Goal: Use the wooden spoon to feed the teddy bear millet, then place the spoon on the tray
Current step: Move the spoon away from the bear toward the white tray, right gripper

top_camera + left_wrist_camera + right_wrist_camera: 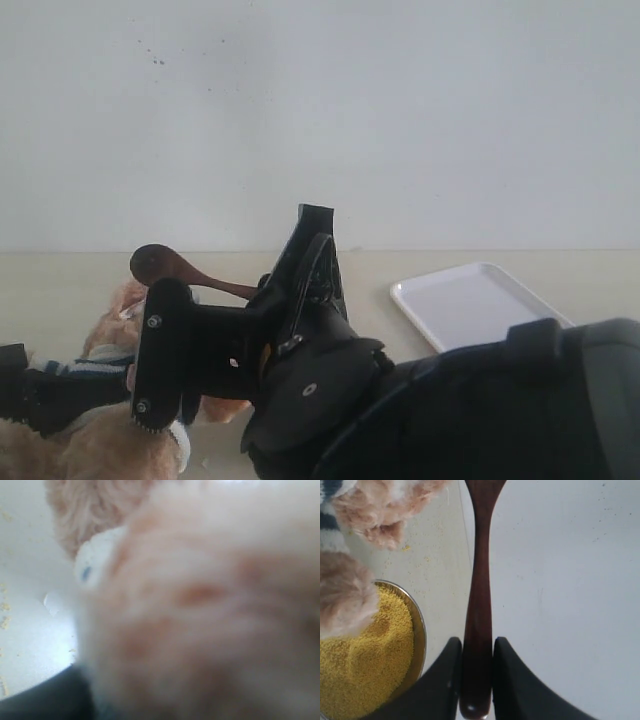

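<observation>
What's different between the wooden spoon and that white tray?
The wooden spoon is dark reddish-brown and slim; the tray is white, wide and flat. The spoon is held in the air, clamped in the right end effector; the tray lies on the table. Both look smooth and hard.

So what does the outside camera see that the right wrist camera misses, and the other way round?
Only the exterior view shows the white tray and the wooden spoon with its whole oval bowl, held up in the air. Only the right wrist view shows the steel bowl of yellow millet. Both show the spoon and the teddy bear in its striped shirt.
</observation>
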Robot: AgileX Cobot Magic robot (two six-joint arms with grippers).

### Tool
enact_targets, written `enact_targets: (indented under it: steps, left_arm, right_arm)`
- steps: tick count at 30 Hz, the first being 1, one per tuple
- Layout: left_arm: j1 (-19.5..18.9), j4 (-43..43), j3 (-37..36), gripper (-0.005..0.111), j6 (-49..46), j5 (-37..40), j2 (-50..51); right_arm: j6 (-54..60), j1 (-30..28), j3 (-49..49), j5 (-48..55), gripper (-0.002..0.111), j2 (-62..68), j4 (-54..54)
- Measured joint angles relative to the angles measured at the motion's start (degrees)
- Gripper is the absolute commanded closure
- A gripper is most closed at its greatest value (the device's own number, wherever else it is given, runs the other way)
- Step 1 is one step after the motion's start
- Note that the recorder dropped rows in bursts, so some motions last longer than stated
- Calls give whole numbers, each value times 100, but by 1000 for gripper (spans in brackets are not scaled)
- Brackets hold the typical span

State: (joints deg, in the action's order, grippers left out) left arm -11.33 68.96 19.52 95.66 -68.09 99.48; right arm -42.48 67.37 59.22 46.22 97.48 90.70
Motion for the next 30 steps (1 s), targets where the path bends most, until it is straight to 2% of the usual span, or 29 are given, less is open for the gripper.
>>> enact_targets:
  steps: [22, 30]
  left_arm:
    - [0, 0, 0, 103, -82, 0, 0]
    - [0, -33, 0, 103, -130, 0, 0]
  right_arm:
    - [-58, 0, 0, -20, 108, 0, -165]
    - [-879, -163, 0, -560, 108, 0, -200]
